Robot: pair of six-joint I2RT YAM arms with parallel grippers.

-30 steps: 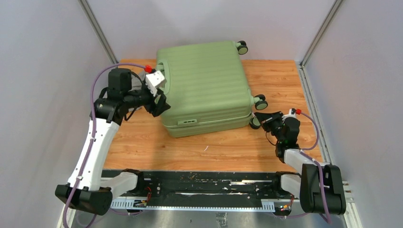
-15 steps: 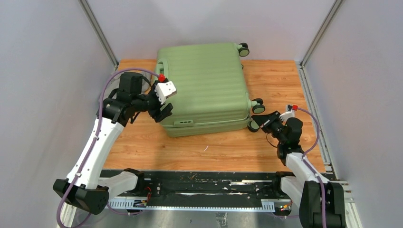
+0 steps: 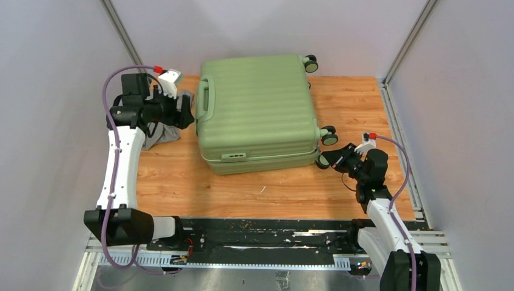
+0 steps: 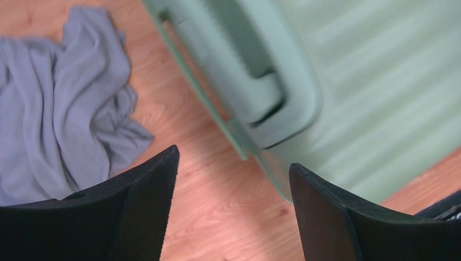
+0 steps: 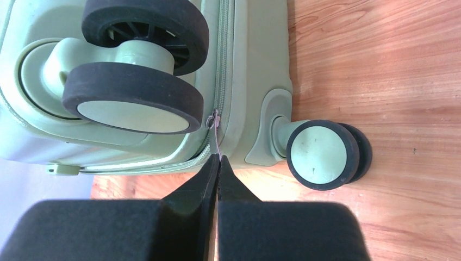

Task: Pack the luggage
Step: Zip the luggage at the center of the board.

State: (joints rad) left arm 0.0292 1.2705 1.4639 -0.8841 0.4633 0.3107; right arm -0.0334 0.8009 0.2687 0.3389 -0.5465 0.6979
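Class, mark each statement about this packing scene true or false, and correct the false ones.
1. The luggage lies closed on the table. True.
2. The right hand is open. False: it is shut on the zipper pull by the wheels.
3. A grey cloth lies on the table beside the luggage. True.
4. The left hand grips the luggage handle. False: it is open, holding nothing, near the handle.

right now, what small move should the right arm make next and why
Probably draw the zipper pull along the seam: the right gripper is shut on it, the luggage lies closed, and the grey cloth lies outside it on the table.
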